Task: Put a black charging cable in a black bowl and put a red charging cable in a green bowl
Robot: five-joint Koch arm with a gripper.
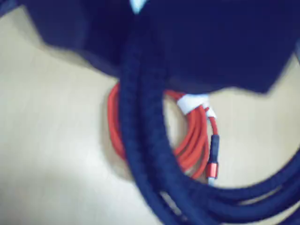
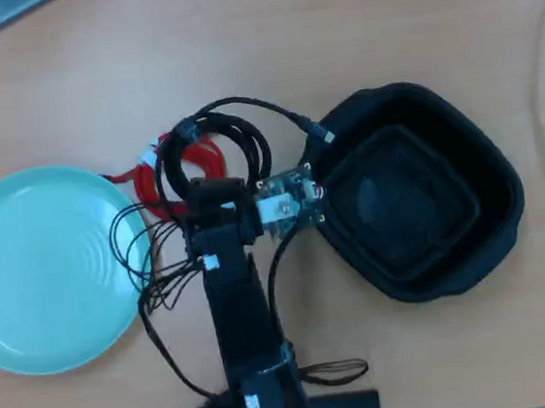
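The black charging cable (image 2: 246, 134) hangs in a loose coil from my gripper (image 2: 204, 180), between the two bowls. Its plug end (image 2: 324, 137) reaches over the left rim of the black bowl (image 2: 393, 99). In the wrist view the black cable (image 1: 145, 140) drops from the dark gripper (image 1: 136, 28) close to the lens. The gripper looks shut on it. The red charging cable (image 1: 192, 140), with its white tie, lies coiled on the table below, partly behind the black cable. It also shows in the overhead view (image 2: 146, 183), just right of the empty green bowl (image 2: 35, 268). The black bowl is empty.
My arm and base (image 2: 262, 380) come in from the bottom edge of the overhead view, with thin black robot wires (image 2: 147, 261) looping over the green bowl's right rim. A grey device (image 2: 8, 10) lies at the top left corner.
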